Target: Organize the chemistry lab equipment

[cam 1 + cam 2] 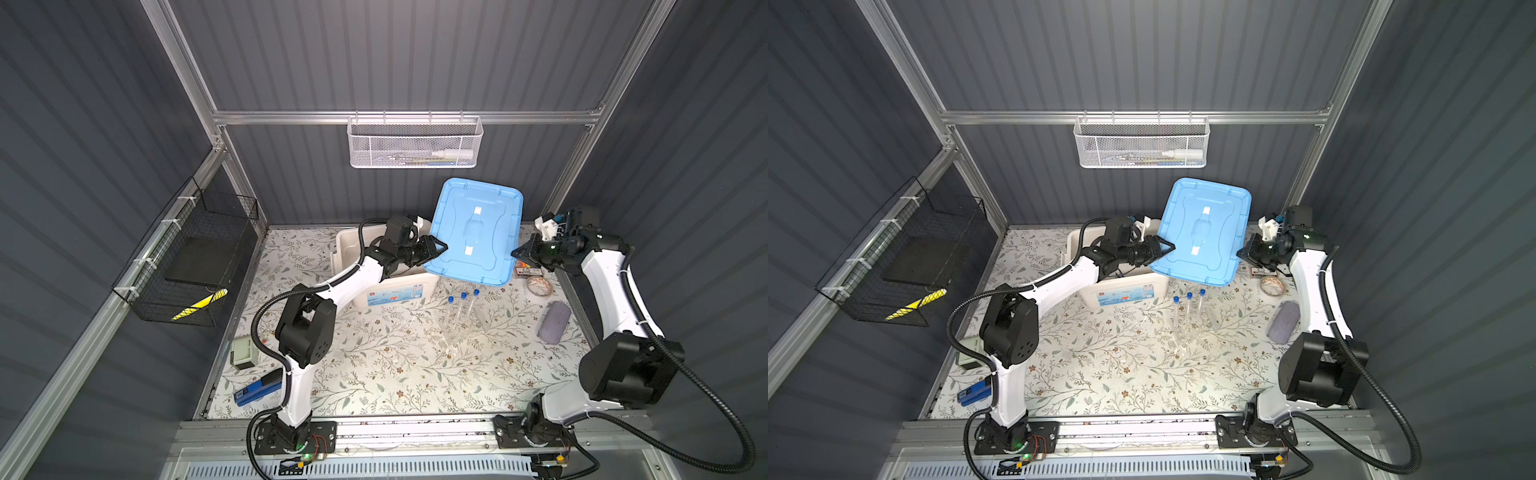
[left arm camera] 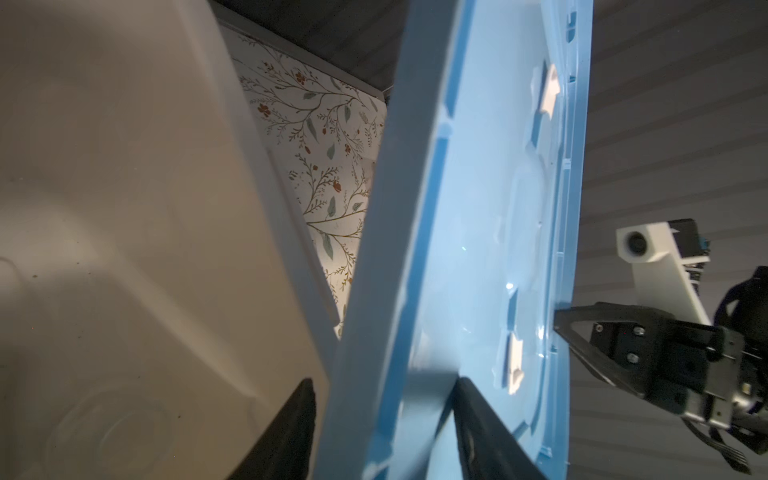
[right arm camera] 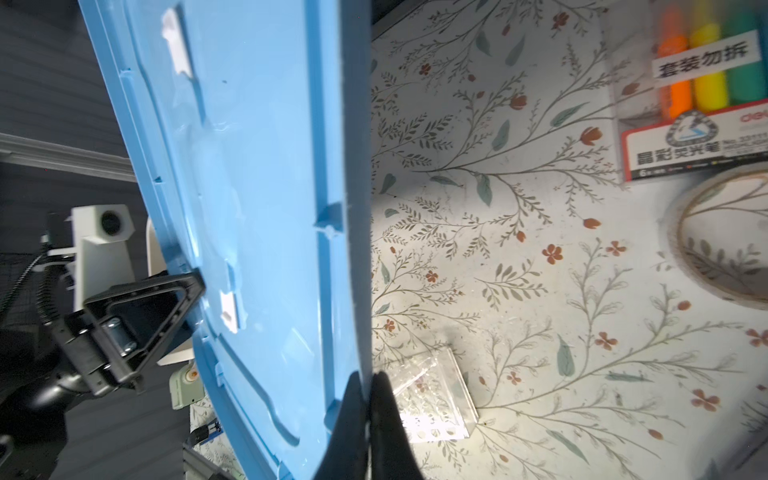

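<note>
The highlighter pack carries a white sticker reading 套装勿拆 and a card printed 晶彩荧光笔 beside what seems a red deli logo; the label on the storage bin is illegible.

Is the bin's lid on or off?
Off: lid tilts up beside the open bin, right gripper pinching its edge.

Blue lid tilted over white bin, between left pincer, right pincer.

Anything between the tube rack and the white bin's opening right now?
Yes: the blue lid hangs tilted at the white bin's right end, above the tube rack's path, pinched by the right tool, straddled by the left tool.
</note>
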`<action>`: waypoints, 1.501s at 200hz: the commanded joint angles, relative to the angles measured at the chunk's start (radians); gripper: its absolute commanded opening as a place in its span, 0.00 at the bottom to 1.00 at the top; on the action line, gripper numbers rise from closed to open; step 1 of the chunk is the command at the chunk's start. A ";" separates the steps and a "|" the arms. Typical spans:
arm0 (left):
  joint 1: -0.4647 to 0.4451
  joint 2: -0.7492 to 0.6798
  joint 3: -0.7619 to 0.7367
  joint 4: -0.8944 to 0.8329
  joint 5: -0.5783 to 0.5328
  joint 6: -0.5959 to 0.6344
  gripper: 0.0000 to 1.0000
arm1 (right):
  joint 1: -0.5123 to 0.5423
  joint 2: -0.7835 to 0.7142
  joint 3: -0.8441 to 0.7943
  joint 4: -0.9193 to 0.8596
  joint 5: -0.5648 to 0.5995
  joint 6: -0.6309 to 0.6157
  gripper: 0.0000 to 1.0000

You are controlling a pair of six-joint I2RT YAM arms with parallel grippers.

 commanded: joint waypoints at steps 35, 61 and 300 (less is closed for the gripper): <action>-0.037 -0.139 -0.058 0.123 -0.021 -0.037 0.27 | 0.027 0.021 -0.020 0.041 -0.084 -0.028 0.06; -0.038 -0.165 -0.071 0.128 -0.031 -0.046 0.22 | 0.026 0.023 -0.038 0.066 -0.101 -0.042 0.17; -0.041 -0.304 -0.228 0.193 -0.125 -0.118 0.16 | -0.051 -0.151 -0.339 0.531 -0.306 0.192 0.71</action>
